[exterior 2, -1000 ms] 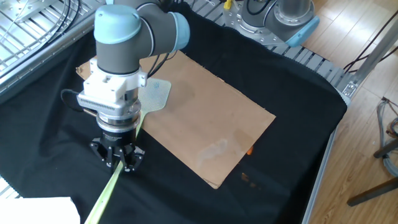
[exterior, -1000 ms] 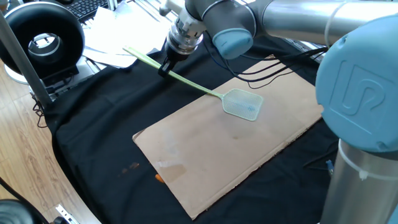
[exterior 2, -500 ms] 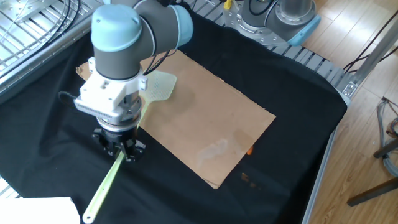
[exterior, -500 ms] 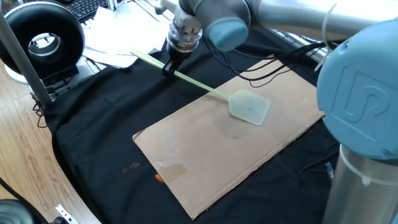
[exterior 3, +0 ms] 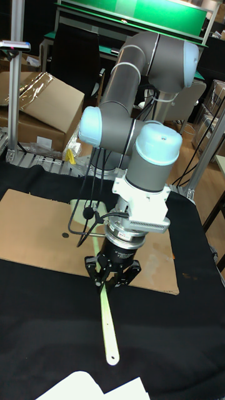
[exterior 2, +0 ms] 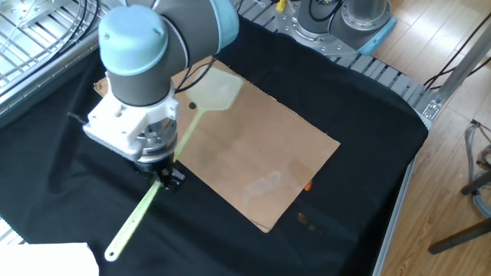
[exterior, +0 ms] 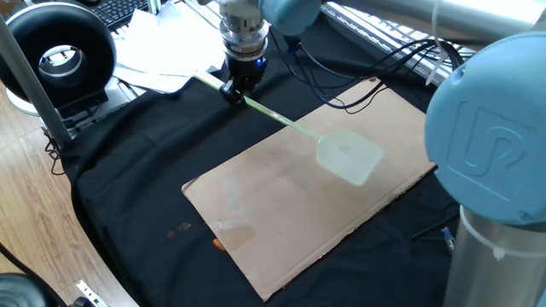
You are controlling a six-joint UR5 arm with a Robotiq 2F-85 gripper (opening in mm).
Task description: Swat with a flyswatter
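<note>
One fixed view shows the gripper (exterior: pixel 240 89) in the upper middle of the frame, its fingers clamped on the thin handle of the flyswatter (exterior: pixel 294 126). The handle is seen running down and to the right from the grip, and the blurred mesh head is held over the right part of the cardboard sheet (exterior: pixel 281 213), which is laid on a black cloth (exterior: pixel 119 170).

In the other fixed view, the gripper (exterior 2: pixel 164 178) is placed at left of centre; the flyswatter (exterior 2: pixel 146 211) is extended from its rounded end at lower left to its head above the cardboard (exterior 2: pixel 268 153).

In the tall fixed view, the handle of the flyswatter (exterior 3: pixel 107 325) is seen below the gripper (exterior 3: pixel 112 270).
</note>
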